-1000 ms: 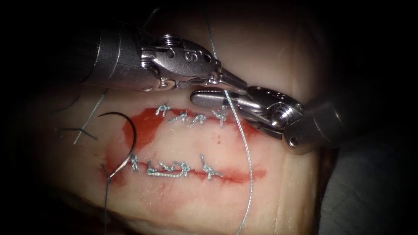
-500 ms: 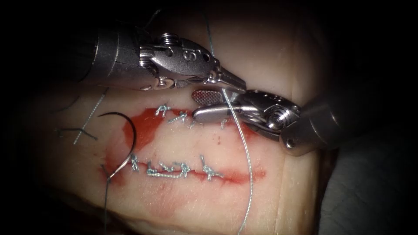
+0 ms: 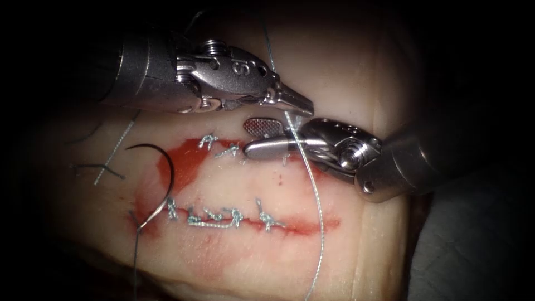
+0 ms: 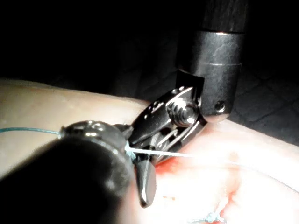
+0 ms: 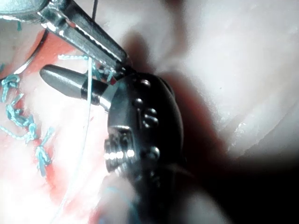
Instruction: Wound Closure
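Nearest the endoscope, the thread (image 3: 319,223) is running up from the lower edge of the tissue (image 3: 368,245), crossing the right end of the lower cut (image 3: 251,220), which is lying closed under a row of knotted stitches (image 3: 223,214) with red fluid (image 3: 186,161) spreading around it. At the left end of that cut the needle (image 3: 164,178) is lying free on the tissue, its curve arching up and over, held by neither tool; whether its tip is sitting in the tissue cannot be told. Dark cut ends of thread (image 3: 97,170) are resting on the tissue well left of the needle.

Farther back, the upper cut (image 3: 234,149) is carrying its own stitches. Just over its right part, the right end effector (image 3: 262,137) is coming in from the right with its jaws standing apart, one showing its ridged inner face, and the thread is passing in front of them near their base. In the right wrist view the same end effector (image 5: 88,56) is gaping open with the pale thread (image 5: 88,93) running across the lower jaw.

Farthest back, the left end effector (image 3: 298,103) is pointing right, its jaws closed on the thread just above the right tool's jaws. In the left wrist view the thread (image 4: 163,154) is stretching taut from the left end effector (image 4: 127,148) past the right end effector (image 4: 147,182).
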`<action>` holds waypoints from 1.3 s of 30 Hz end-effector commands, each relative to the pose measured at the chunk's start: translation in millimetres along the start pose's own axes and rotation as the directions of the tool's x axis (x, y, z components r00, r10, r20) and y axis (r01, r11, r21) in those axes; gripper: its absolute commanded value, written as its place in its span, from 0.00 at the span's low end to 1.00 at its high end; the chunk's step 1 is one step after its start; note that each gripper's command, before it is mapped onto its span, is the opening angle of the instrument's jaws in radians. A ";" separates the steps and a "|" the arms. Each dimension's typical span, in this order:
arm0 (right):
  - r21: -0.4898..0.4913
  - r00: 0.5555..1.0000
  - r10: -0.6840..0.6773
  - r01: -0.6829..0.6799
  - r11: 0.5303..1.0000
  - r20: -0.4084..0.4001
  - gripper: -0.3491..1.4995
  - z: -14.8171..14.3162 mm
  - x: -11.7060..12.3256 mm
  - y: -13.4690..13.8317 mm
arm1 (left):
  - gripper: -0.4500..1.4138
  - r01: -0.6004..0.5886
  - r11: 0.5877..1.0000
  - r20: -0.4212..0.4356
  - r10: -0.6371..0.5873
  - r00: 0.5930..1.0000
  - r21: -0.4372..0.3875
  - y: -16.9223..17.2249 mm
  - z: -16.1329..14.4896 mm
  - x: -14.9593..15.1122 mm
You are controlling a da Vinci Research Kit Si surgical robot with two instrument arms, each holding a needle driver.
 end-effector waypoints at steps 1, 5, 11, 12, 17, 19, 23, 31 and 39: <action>-0.003 1.000 -0.001 0.001 1.000 0.006 0.67 1.0 0.3 -0.2 | 0.00 -0.001 1.000 0.000 0.001 1.000 -0.001 0.5 0.6 -0.1; -0.002 1.000 -0.001 0.001 1.000 0.010 0.58 1.0 0.2 -0.3 | 0.00 -0.001 1.000 0.000 0.001 1.000 -0.001 0.5 0.5 -0.1; -0.007 0.997 0.070 -0.070 0.998 0.011 0.00 0.8 0.2 -0.3 | 0.00 -0.006 1.000 0.000 0.006 1.000 -0.001 0.6 0.5 -0.1; -0.007 0.997 0.076 -0.076 0.997 0.011 0.00 0.7 0.2 -0.4 | 0.00 -0.006 1.000 0.000 0.006 1.000 -0.001 0.5 0.4 -0.1; -0.008 0.997 0.076 -0.075 0.997 0.011 0.00 0.7 0.2 -0.4 | 0.00 -0.005 1.000 0.001 0.005 1.000 -0.001 0.5 0.4 -0.2; -0.008 0.997 0.076 -0.076 0.997 0.014 0.27 0.7 0.1 -0.5 | 0.00 -0.004 1.000 0.001 0.004 1.000 -0.001 0.5 0.3 -0.2; 0.040 0.997 0.047 -0.049 0.998 0.056 0.74 0.7 -0.2 -0.7 | 0.00 -0.006 1.000 0.003 0.006 1.000 -0.005 0.7 0.1 -0.4; 0.048 0.998 -0.030 0.028 0.998 0.050 0.97 -1.0 -0.3 -1.1 | 0.00 0.001 1.000 0.013 -0.001 1.000 -0.027 1.2 -1.0 -1.3; 0.025 0.999 -0.017 0.016 1.000 0.032 0.97 -6.3 -1.5 -1.9 | 0.00 0.095 0.992 0.239 -0.073 0.968 -0.081 2.8 -3.2 -4.1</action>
